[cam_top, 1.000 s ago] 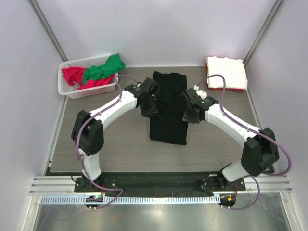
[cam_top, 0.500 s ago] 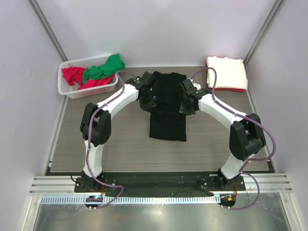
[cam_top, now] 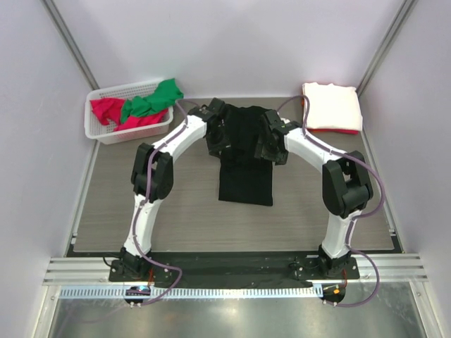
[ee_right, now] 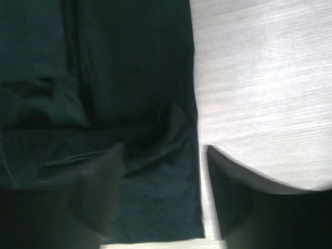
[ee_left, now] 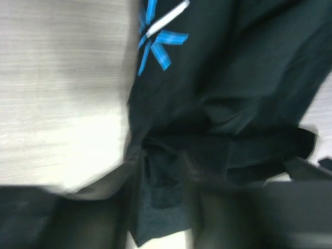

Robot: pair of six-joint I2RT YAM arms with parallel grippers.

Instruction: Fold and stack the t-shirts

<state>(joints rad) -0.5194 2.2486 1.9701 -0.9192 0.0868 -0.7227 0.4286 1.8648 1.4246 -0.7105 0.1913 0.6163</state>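
Note:
The black t-shirt (cam_top: 245,165) lies as a long narrow strip mid-table, its far end bunched between my two grippers. My left gripper (cam_top: 217,141) sits at its left edge, open; in the left wrist view its blurred fingers (ee_left: 161,207) straddle a fold of the black t-shirt (ee_left: 233,78), which bears a blue print (ee_left: 161,39). At the right edge my right gripper (cam_top: 271,146) is open, jaws (ee_right: 163,155) wide over the edge of the black t-shirt (ee_right: 119,67). A folded white t-shirt (cam_top: 331,104) rests on a red one (cam_top: 342,131) at the far right.
A white lattice basket (cam_top: 106,134) at the far left holds crumpled red t-shirts (cam_top: 106,109) and a green one (cam_top: 151,102). Grey walls and metal posts close in the table's sides and back. Bare wood tabletop (cam_top: 176,211) lies in front of the black shirt.
Both grippers have moved toward the far end of the black shirt, drawing closer to its sides. Both were shut earlier and now stand open.

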